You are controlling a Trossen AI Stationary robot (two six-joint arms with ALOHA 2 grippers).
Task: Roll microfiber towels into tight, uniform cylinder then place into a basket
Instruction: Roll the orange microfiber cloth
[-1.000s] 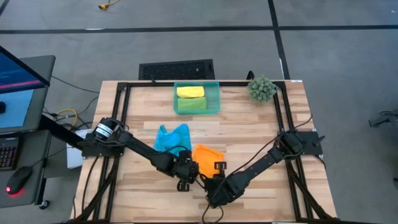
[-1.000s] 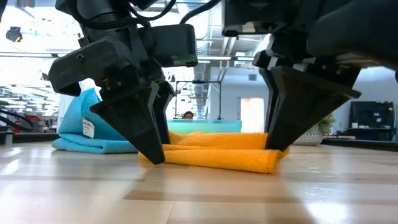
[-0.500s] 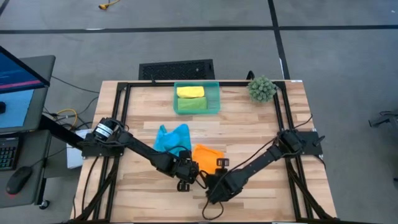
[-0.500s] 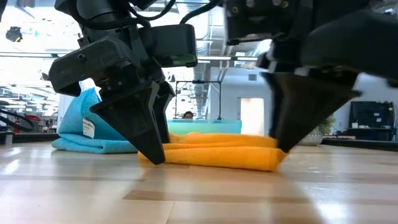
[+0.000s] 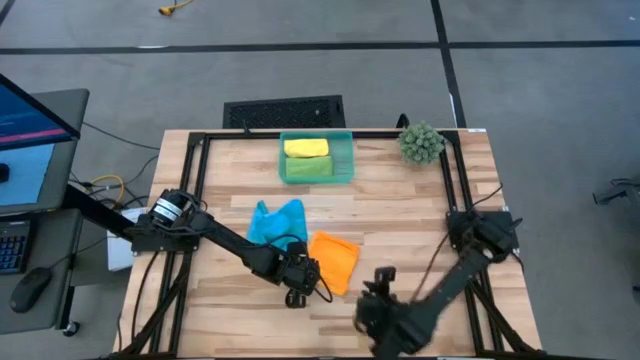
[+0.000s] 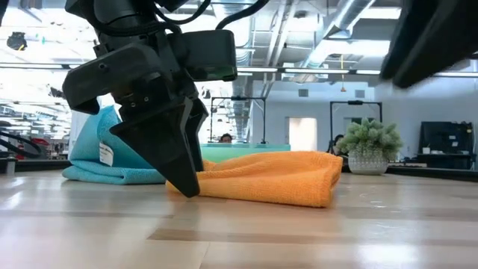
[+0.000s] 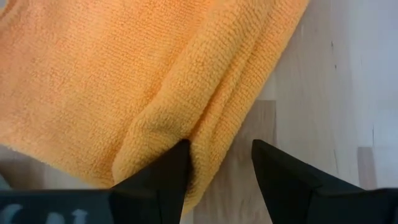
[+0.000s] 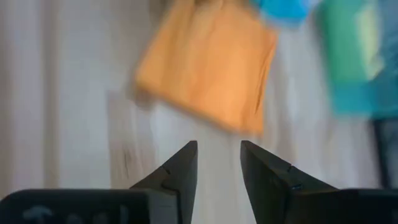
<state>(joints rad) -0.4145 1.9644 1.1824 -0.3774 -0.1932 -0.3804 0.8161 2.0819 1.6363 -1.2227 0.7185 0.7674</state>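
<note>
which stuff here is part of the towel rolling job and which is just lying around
Part of the job:
orange towel, at the left hand
blue towel
yellow towel and green towel, in the basket
right hand, open, off the towel

Just lying about:
plant ball
computer mouse

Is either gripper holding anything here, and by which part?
Neither holds anything: left gripper is open at orange towel's near edge; right gripper is open, clear of it.
</note>
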